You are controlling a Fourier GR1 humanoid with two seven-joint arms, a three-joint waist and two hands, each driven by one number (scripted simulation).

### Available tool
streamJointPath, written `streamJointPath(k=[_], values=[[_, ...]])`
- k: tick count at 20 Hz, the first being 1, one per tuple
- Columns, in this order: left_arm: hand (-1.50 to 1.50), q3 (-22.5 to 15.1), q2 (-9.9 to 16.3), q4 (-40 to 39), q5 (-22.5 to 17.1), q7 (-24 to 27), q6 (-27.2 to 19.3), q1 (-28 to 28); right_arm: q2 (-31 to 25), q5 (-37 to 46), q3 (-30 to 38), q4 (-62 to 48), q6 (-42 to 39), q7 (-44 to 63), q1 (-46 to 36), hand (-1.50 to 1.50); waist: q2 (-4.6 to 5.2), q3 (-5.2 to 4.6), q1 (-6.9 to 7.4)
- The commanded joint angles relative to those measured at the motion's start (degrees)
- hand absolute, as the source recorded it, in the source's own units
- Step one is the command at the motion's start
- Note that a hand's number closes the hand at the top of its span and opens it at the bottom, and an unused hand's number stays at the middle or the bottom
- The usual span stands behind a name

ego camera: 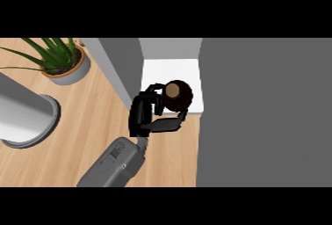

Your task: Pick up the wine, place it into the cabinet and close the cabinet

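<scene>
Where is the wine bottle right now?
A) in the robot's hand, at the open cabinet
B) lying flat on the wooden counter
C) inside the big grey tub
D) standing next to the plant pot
A: the hand curls round the wine bottle, holding it at the open cabinet over its white shelf.

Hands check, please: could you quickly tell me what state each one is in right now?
Right hand: not in view.
Left hand: black fingers curled round the dark brown wine bottle, holding it at the open grey cabinet.
</scene>
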State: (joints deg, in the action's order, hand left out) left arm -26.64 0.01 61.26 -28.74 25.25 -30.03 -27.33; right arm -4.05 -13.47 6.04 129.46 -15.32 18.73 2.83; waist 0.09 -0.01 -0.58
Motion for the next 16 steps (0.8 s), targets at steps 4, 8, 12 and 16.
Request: streamJointPath(k=[4,8,12,16], values=[[1.50,-3.38,-0.01,-5.99,-6.20,5.79,-0.82,-0.03,1.78,2.11,-2.88,3.12,1.99,2.05,0.66,-1.50,-0.04,0.00,0.03],[1.50,2.27,-0.01,-15.80,-10.49,9.07,5.23,-6.23,0.03,-1.53,-0.64,5.10,2.19,5.90,-0.10,-1.50,0.06,-0.02,-0.29],[1.50,-0.53,-0.01,-19.23,-18.53,14.30,7.33,-6.79,1.38,0.72,-3.94,4.64,-0.95,1.69,5.28,-1.50,0.11,-0.02,-0.79],[1.50,0.41,-0.01,-24.24,-18.73,16.17,13.40,-7.67,0.72,0.15,-1.32,3.07,0.12,1.46,2.24,-1.50,0.07,-0.01,-0.43]])
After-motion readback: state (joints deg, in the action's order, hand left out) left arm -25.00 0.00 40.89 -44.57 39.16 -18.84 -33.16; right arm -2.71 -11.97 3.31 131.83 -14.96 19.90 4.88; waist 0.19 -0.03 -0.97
